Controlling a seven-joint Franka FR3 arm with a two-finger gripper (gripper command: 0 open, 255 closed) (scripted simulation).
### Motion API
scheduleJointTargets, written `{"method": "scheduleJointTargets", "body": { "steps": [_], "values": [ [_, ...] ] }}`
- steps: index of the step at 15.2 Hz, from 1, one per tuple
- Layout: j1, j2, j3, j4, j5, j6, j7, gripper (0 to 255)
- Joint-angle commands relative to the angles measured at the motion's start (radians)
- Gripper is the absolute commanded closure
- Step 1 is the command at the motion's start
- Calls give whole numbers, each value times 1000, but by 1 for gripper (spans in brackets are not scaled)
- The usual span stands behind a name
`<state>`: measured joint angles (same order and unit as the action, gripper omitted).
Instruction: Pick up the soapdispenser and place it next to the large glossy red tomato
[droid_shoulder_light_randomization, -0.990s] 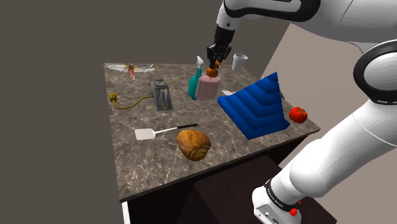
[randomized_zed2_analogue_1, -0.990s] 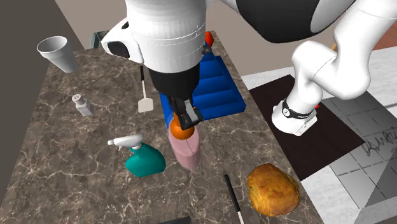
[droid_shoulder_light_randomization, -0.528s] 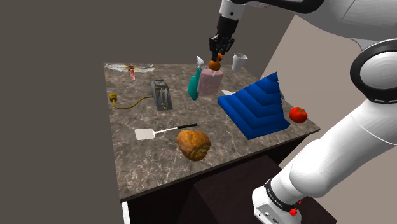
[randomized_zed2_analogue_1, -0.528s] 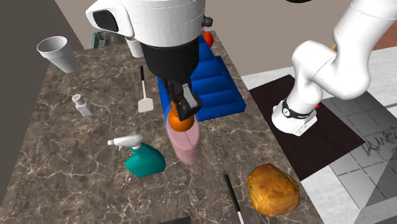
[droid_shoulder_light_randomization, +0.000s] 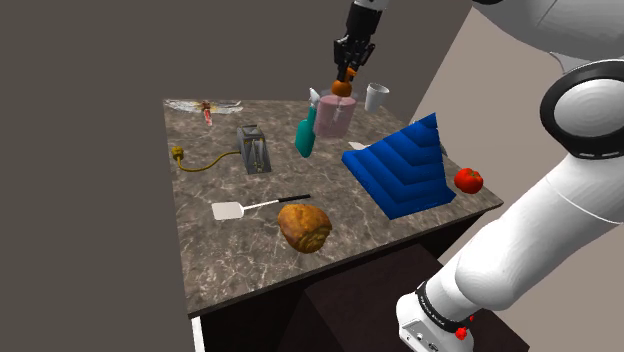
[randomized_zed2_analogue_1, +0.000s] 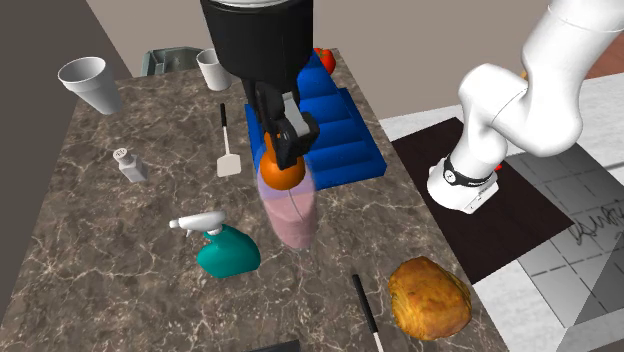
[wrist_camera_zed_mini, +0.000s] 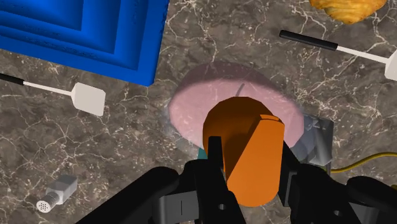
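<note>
— Clamping on what, exactly?

— Pinching the orange pump (wrist_camera_zed_mini: 245, 146) of the soap dispenser (droid_shoulder_light_randomization: 333, 120) between both fingers (wrist_camera_zed_mini: 215, 159) of the gripper (droid_shoulder_light_randomization: 345, 78), pressing in from either side, leaving no gap in the wrist view.

— Why grabbing so high up?

— Probably going for the narrowest part. Avoiding the wide pink body, which is likely too broad for the jaws. Also letting the bottle hang upright beneath the hand, guarding against tipping.

— Sitting where, then, relative to the jaws?

— Hanging straight under them, at six o'clock in the shoulder view. Seemingly floating clear of the table (droid_shoulder_light_randomization: 230, 260), though not showing that plainly. Hovering just beside the teal spray bottle (droid_shoulder_light_randomization: 305, 137), at about eight o'clock from the dispenser.

— And aiming where?

— Presumably heading for the red tomato (droid_shoulder_light_randomization: 468, 180), lying well apart at about four o'clock in the shoulder view, beyond the blue stepped block (droid_shoulder_light_randomization: 405, 170). Likely needing height to clear that block, or swinging around it.
</note>
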<state>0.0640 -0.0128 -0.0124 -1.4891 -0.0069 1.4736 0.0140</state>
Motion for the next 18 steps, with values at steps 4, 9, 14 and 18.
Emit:
{"method": "scheduleJointTargets", "body": {
  "steps": [4,9,14,18],
  "values": [
    [0,31,0,108,0,-77,0,255],
    [0,76,0,239,1,-163,-1,255],
    [0,137,0,398,1,-261,-2,255],
    [-1,210,-1,567,2,-357,-3,255]
  ]
}}
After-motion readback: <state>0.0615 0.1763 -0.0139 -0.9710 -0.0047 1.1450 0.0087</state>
